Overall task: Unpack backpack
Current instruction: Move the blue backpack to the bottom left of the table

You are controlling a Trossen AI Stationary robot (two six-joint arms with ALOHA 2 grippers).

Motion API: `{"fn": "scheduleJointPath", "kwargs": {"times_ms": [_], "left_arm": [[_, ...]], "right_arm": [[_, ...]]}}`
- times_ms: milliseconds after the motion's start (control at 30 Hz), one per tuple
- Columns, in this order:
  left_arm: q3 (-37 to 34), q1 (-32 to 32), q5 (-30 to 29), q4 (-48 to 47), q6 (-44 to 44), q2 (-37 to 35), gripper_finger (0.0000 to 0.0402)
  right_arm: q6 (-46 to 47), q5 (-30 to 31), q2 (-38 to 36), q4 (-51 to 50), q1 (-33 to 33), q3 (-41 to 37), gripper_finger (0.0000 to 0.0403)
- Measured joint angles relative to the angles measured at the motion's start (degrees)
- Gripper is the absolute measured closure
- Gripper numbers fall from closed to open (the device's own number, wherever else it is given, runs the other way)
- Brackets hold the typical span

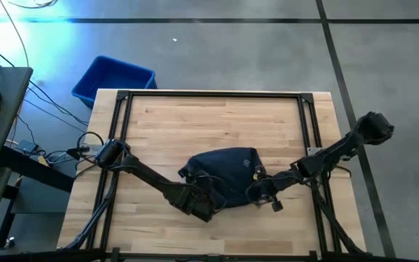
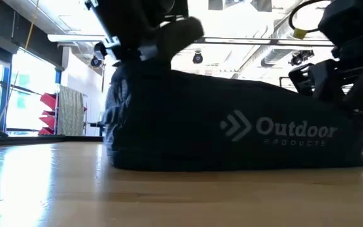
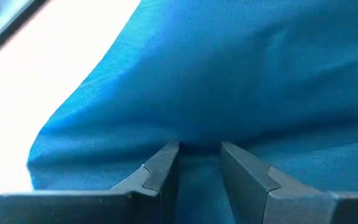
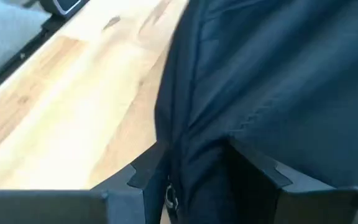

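The dark navy backpack (image 1: 224, 171) lies flat on its side in the middle of the table; its white logo (image 2: 279, 129) faces the near edge. My left gripper (image 1: 198, 200) is at the bag's near-left end and is part open over its fabric (image 3: 201, 158). My right gripper (image 1: 262, 191) is at the near-right end, shut on a fold of the bag (image 4: 197, 168). In the low view the left gripper (image 2: 147, 38) stands over the bag's raised left end, and the right gripper (image 2: 336, 72) is at its right end. My left gripper holds its two fingers apart over the backpack's fabric (image 3: 197, 134) at the bag's near-left end. Whether it has one layer or several does not show. The bag's underside rests on the table (image 2: 169, 189). My right gripper pinches a creased fold of the backpack's fabric (image 4: 194, 146) between its two fingers (image 4: 145, 171) at the bag's near-right end, next to the bare tabletop (image 4: 92, 112). The fingers come at a downward slant from the table's right side. The bag stays on the table.
A bright blue plastic bin (image 1: 113, 78) stands on the floor beyond the table's far-left corner. A black frame (image 1: 213, 94) runs along the table's far, left and right edges. Bare wood lies on the far half (image 1: 217, 120) and left (image 1: 133, 211) of the bag.
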Motion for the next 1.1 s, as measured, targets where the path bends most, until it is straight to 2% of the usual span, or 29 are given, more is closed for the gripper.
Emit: {"fn": "scheduleJointPath", "kwargs": {"times_ms": [167, 300, 400, 600, 767, 867, 967, 1100], "left_arm": [[-0.1, -2.2, -2.0, -2.3, -2.8, -2.0, 0.0308], [0.0, -4.5, -6.6, -2.4, -4.6, -3.1, 0.0308], [-0.5, -4.6, -6.8, -3.5, -5.2, -2.8, 0.0308], [-6.0, -1.7, 0.2, -2.2, -9.6, -2.7, 0.0308], [-7.5, -1.2, 0.9, -2.3, -11.3, -2.7, 0.0308], [-7.5, -1.2, 2.1, -3.3, -11.5, -2.8, 0.0308], [-7.3, -1.8, 8.0, -3.5, -12.8, -3.1, 0.0308], [-6.8, -5.5, 13.9, -3.3, -15.5, -3.2, 0.0315]], "right_arm": [[-2.0, 7.7, -1.2, -1.9, 2.5, 2.2, 0.0261], [-0.7, 15.1, -2.5, -1.0, 4.5, 4.7, 0.0261], [-0.3, 18.8, -2.5, -1.0, 3.5, 5.2, 0.0261], [5.8, 16.8, 1.3, -0.9, -3.1, 3.9, 0.0261], [8.4, 16.4, 2.6, -4.3, -3.7, 3.7, 0.0261], [6.5, 15.9, 2.8, -1.8, -3.1, 3.4, 0.0261], [3.9, 12.7, 3.0, 1.5, -4.0, 3.4, 0.0261], [3.3, 8.1, 6.0, 6.9, -6.5, 3.6, 0.0267]]}}
